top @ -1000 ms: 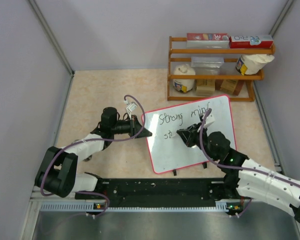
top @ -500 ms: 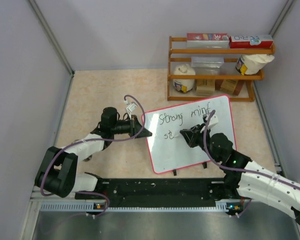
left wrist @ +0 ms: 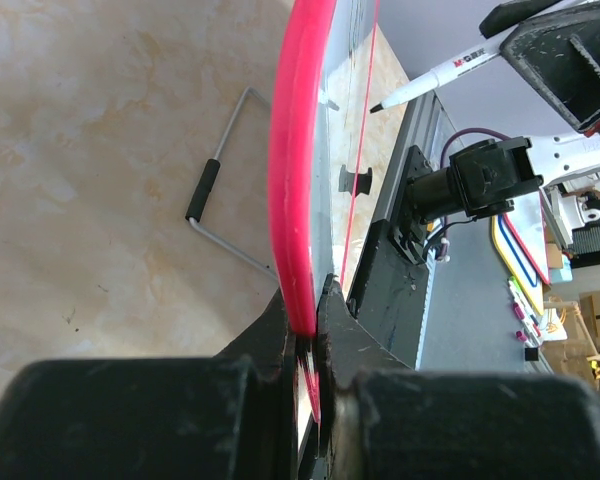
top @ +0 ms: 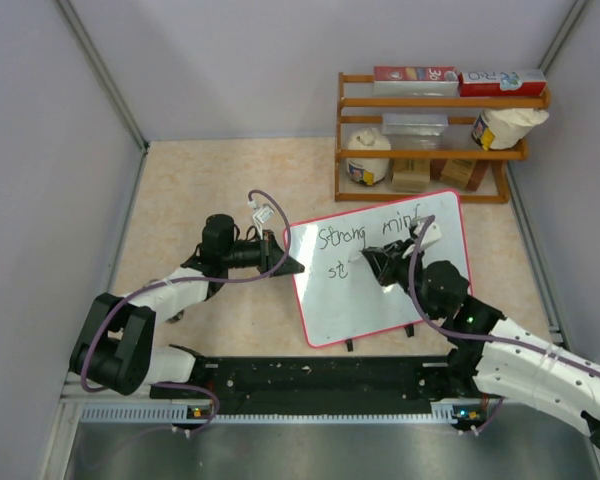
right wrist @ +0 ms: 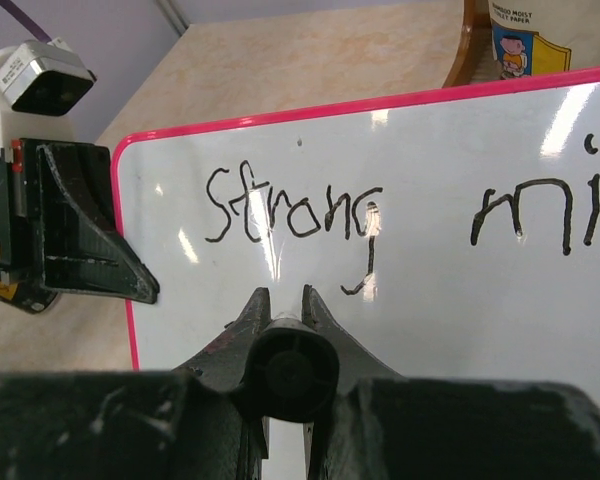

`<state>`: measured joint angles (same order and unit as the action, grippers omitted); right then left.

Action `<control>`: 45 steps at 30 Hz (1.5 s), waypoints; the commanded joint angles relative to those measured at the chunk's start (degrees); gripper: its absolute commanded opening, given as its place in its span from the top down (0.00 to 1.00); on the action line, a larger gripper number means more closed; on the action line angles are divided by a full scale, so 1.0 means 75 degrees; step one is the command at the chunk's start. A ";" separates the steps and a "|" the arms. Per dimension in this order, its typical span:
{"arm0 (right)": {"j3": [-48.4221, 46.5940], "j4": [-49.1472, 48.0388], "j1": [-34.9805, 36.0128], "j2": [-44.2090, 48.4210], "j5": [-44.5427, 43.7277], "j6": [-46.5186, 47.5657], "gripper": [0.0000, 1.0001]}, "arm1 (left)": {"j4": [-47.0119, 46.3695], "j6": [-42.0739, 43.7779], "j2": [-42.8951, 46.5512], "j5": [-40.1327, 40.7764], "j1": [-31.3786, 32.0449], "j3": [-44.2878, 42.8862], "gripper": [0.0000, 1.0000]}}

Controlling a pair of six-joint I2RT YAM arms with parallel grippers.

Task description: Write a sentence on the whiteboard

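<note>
Top, left-wrist and right-wrist views of a two-arm writing set-up, read left to right with the whiteboard as reference.

Left of the whiteboard, the left gripper [top: 280, 255] reaches in level with its upper half. Its jaws are pressed together on the red frame of the left edge, as the left-wrist view shows [left wrist: 305, 345].

The whiteboard [top: 380, 305] stands on the table [top: 200, 190] between the two arms, with its two black feet at its near edge.

The sentence [top: 342, 238] runs across the top of the whiteboard as "Strong mind". A second line below it, at the left, reads only "st".

Just right of that "st" is the tip of the pen [left wrist: 435, 82]; contact with the whiteboard face cannot be judged.

The right gripper [top: 380, 265] is over the whiteboard's middle, its fingers pinching the pen barrel, which the right-wrist view shows end-on [right wrist: 290, 370].

Beyond the whiteboard's far right corner stands a wooden rack [top: 435, 152] with boxes and jars.
</note>
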<state>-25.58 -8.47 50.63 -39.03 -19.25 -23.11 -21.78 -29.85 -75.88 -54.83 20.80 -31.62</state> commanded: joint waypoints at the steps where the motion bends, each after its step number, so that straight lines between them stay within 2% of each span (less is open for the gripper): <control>1: -0.0316 -0.0324 0.0046 -0.0175 -0.0176 0.0117 1.00 | 0.0256 0.1448 -0.0067 0.0947 0.0075 0.0219 1.00; 12: 0.0047 -0.0148 0.0058 -0.0269 -0.0211 0.0012 1.00 | 0.0256 0.1448 -0.0078 0.0924 0.0075 0.0219 1.00; 34: 0.0704 0.0321 0.0046 0.0375 0.0175 -0.0269 1.00 | 0.0209 0.1425 -0.0102 0.0924 0.0075 0.0266 1.00; 45: 0.0376 0.0005 0.0058 0.0094 -0.0128 -0.0153 1.00 | 0.0209 0.1425 -0.0090 0.0924 0.0075 0.0290 1.00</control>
<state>-21.08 -7.97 50.63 -36.95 -17.87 -25.17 -21.85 -29.87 -75.88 -54.68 20.73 -31.44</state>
